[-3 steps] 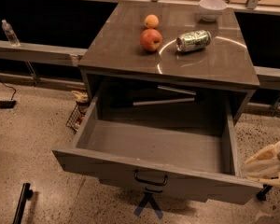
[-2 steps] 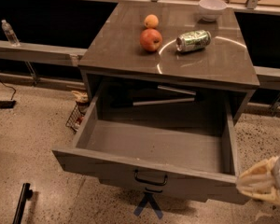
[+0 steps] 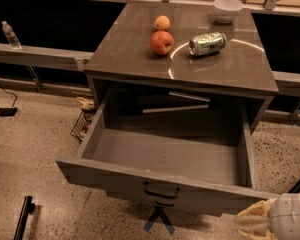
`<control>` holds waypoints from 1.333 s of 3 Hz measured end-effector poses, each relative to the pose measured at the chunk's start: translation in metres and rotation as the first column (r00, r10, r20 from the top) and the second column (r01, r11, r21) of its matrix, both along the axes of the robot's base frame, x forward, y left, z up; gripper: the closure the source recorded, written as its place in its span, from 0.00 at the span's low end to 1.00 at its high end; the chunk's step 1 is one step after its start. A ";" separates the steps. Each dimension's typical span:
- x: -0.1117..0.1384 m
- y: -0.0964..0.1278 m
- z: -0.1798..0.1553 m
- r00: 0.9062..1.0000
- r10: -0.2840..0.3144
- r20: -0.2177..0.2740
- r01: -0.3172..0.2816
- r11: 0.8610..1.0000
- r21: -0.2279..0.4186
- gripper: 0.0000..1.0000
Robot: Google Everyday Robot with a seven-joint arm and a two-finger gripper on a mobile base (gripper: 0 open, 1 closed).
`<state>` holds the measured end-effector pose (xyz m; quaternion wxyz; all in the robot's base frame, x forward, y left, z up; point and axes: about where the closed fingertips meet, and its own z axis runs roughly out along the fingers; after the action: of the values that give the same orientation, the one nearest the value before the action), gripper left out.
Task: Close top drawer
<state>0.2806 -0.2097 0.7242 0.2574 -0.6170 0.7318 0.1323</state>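
Observation:
The top drawer point(image 3: 165, 156) of the grey cabinet is pulled far out and holds two long, thin objects at the back. Its front panel point(image 3: 140, 183) faces me, with a small black handle point(image 3: 161, 190) at the centre. My gripper point(image 3: 262, 222) is at the bottom right corner of the view, just in front of and below the right end of the drawer's front panel. Its pale fingers point(image 3: 251, 221) point left toward the panel.
On the cabinet top point(image 3: 230, 64) lie a red apple point(image 3: 161, 42), an orange point(image 3: 162, 22), a green can point(image 3: 207, 43) on its side and a white bowl point(image 3: 227, 9). A wire basket point(image 3: 82, 124) stands left of the cabinet. A water bottle point(image 3: 10, 34) stands on the left ledge.
My gripper has moved down and slightly left, from beside the drawer's right front corner to below it.

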 end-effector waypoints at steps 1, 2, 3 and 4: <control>0.002 0.020 -0.024 0.999 0.021 0.049 -0.020 1.000 -0.016 1.00; 0.024 0.037 -0.052 0.992 0.055 0.115 -0.049 0.997 -0.059 1.00; 0.049 0.044 -0.072 0.984 0.080 0.159 -0.065 0.993 -0.096 1.00; 0.076 0.043 -0.082 0.975 0.097 0.199 -0.073 0.989 -0.125 1.00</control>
<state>0.3561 -0.1669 0.6425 0.2887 -0.6721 0.6809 0.0362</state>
